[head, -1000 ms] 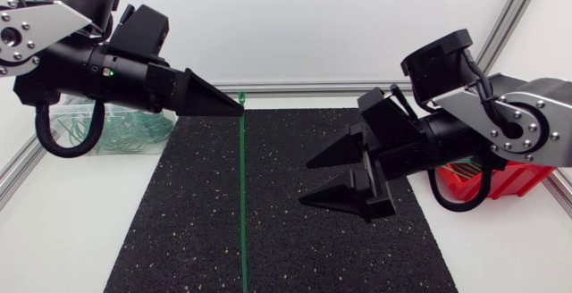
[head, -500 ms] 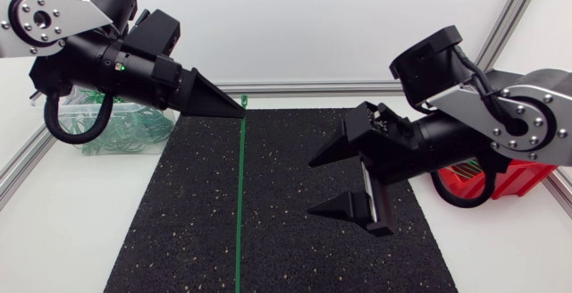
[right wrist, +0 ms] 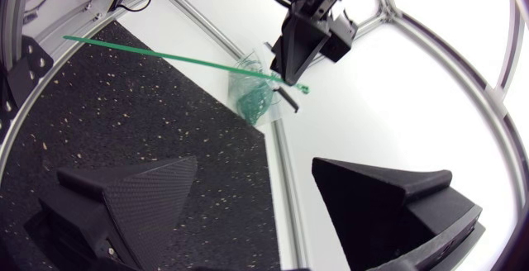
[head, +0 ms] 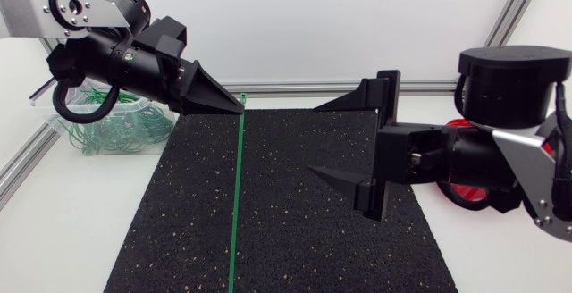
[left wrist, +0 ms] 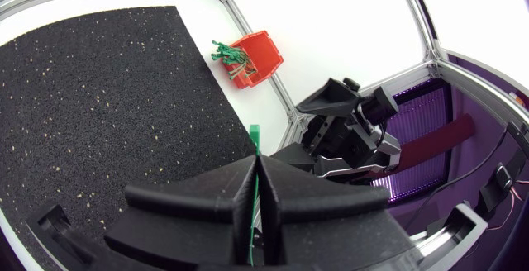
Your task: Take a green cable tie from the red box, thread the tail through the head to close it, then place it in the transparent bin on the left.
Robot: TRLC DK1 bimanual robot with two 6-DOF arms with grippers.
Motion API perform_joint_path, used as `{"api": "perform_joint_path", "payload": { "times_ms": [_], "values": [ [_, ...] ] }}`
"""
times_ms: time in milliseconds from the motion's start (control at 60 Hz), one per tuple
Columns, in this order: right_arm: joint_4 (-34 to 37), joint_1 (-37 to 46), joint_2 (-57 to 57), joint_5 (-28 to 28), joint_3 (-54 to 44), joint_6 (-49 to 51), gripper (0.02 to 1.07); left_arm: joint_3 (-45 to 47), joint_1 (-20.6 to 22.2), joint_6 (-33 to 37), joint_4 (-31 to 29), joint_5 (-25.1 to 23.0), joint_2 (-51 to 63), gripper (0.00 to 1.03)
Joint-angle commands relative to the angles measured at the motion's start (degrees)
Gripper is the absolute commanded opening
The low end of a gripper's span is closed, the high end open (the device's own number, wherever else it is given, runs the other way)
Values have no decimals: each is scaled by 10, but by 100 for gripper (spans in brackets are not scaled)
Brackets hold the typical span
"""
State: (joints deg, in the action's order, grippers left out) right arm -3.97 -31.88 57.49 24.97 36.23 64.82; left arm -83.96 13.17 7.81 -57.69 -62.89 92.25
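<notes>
While the left gripper [head: 238, 107] has its two fingers pressed together on the green cable tie [head: 235, 204] near its head end, the long tail runs out straight from the tips over the black mat [head: 295, 235]. The right gripper [head: 341, 141] is over the mat, beside the tie and apart from it, fingers spread wide with nothing between them. The red box [left wrist: 263, 49] holds more ties. The transparent bin [head: 89, 146], with green ties in it, stands under the left arm.
</notes>
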Motion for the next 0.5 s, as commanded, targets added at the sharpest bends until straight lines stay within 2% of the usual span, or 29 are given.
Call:
{"api": "perform_joint_path", "payload": {
  "times_ms": [0,117,267,433,483],
  "values": [
    [-34,-15,-27,-5,-38,55,103,-18,-5,19,-16,-14,18,4],
    [-80,-55,-44,-6,-72,118,103,-28,-6,35,-36,-14,27,4],
    [-144,-80,-10,-8,-92,196,103,-35,-6,40,-41,-14,36,4],
    [-173,-113,41,-5,-96,284,103,-38,-5,47,-48,-14,49,4],
    [-178,-120,62,-1,-97,337,103,-40,-5,51,-53,-14,56,4]
  ]
}}
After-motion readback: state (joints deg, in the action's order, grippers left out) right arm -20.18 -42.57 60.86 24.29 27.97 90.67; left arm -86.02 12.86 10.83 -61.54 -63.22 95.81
